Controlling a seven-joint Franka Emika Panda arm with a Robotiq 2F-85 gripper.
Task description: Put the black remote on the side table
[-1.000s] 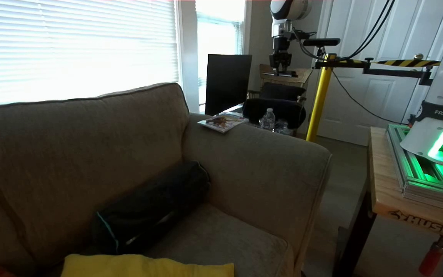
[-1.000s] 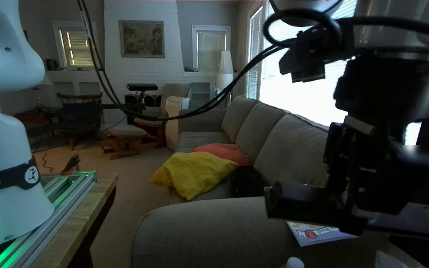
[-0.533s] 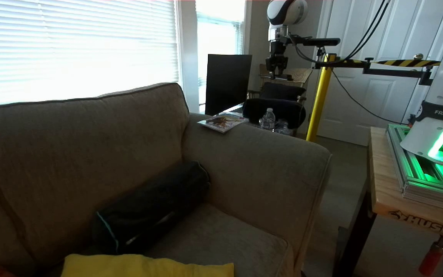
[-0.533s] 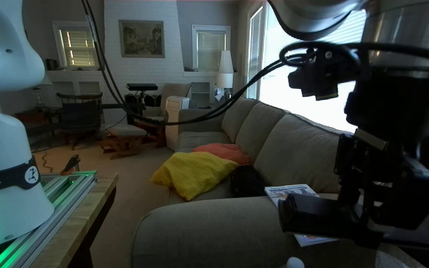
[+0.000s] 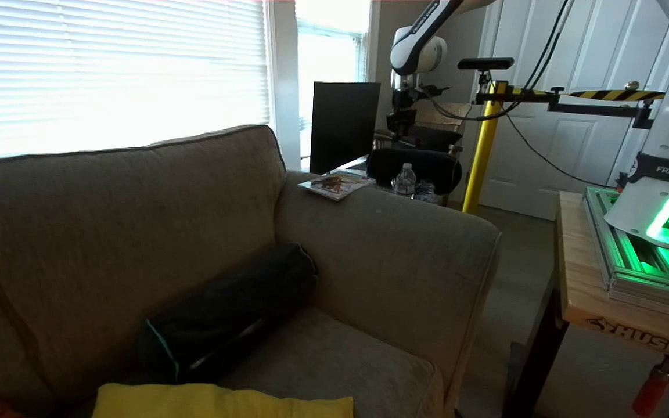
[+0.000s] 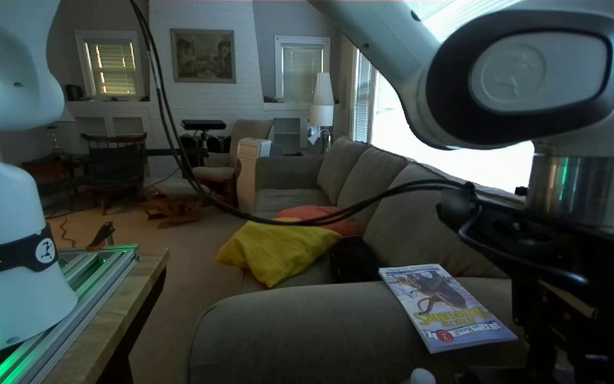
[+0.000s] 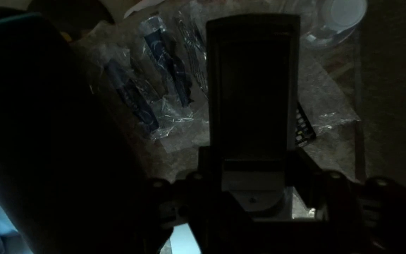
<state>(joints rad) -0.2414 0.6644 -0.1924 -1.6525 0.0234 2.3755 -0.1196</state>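
Observation:
The black remote [image 7: 254,88], a dark oblong with grey edges, is held lengthwise between the fingers of my gripper [image 7: 251,165] in the wrist view. The gripper is shut on its near end. The remote hangs above the side table [image 7: 342,148], whose brownish top shows below it. In an exterior view the gripper [image 5: 401,130] is small and dark behind the sofa arm, with the remote [image 5: 409,141] flat under it. In an exterior view the gripper is cut off at the lower right. The sofa arm hides most of the side table there.
On the table lie clear bags with dark blue pieces [image 7: 169,67], a keypad remote [image 7: 303,128] and a water bottle [image 7: 344,12]. A black rounded bag [image 7: 48,123] stands beside it. A book [image 6: 445,309] lies on the sofa arm [image 6: 307,330]. A monitor [image 5: 343,125] stands behind.
My gripper has moved down with the remote, and a little left in an exterior view. The book on the sofa arm is now uncovered in an exterior view. The grip has not visibly changed.

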